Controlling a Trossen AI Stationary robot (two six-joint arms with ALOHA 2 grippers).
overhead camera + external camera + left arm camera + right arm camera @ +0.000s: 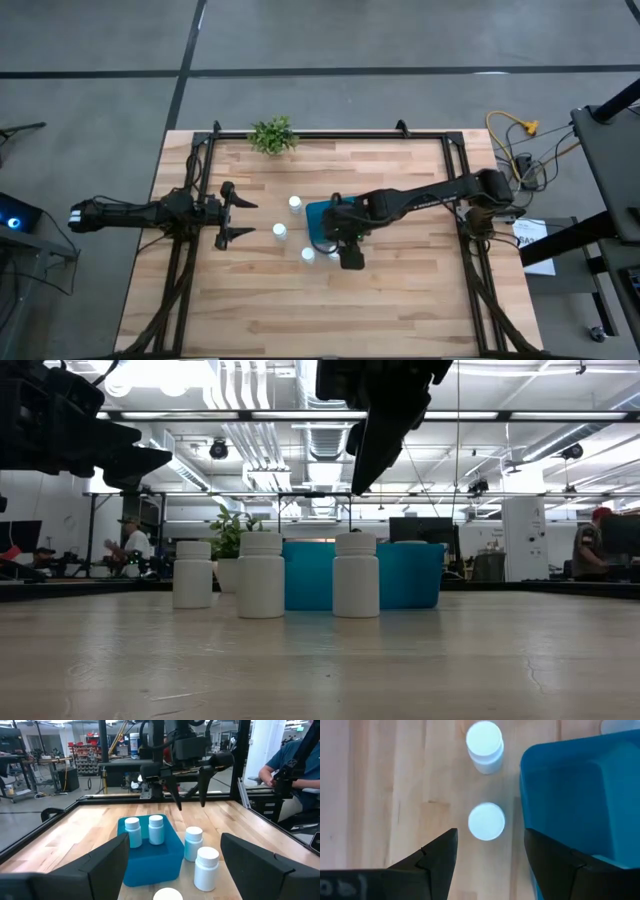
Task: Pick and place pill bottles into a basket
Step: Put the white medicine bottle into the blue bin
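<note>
My right gripper [487, 852] hovers open and empty above a pill bottle [486, 821] just in front of the basket [580, 795]. My left gripper [238, 219], also open, waits well left.

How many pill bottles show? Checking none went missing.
6. In the basket: one bottle, its neighbour. On the table beside it: far bottle, left bottle, near bottle, and a fourth bottle below the right gripper. Others could be hidden. Left gripper waits leftward.
</note>
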